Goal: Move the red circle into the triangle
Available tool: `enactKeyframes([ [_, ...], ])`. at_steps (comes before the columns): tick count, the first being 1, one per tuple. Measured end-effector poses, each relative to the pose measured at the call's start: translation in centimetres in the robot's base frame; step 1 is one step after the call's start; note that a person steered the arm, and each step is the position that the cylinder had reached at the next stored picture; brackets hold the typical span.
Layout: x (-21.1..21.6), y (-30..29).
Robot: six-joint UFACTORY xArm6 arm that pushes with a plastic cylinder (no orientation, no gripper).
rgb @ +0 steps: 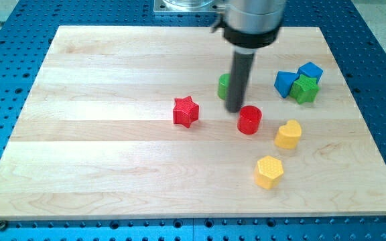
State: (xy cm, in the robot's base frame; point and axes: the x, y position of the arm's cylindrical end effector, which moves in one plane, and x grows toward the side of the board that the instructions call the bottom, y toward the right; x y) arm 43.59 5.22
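Note:
The red circle (249, 120) lies right of the board's middle. My tip (234, 110) stands just up and left of it, close to or touching its edge. A blue triangle (285, 83) lies at the upper right, up and right of the red circle, in a cluster with a blue cube (310, 71) and a green star (306, 90). A green block (224, 86) is partly hidden behind my rod; its shape cannot be made out.
A red star (185, 112) lies left of my tip. A yellow heart (288, 134) lies right of and below the red circle. A yellow hexagon (269, 172) lies lower still. The wooden board (112, 167) rests on a blue perforated table.

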Motion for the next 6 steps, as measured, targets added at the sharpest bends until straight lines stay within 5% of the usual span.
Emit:
enactKeyframes([
  [1, 5.8, -2.0],
  [2, 6.3, 5.0],
  [3, -1.8, 8.8],
  [4, 0.7, 0.6],
  [6, -4.6, 4.8],
])
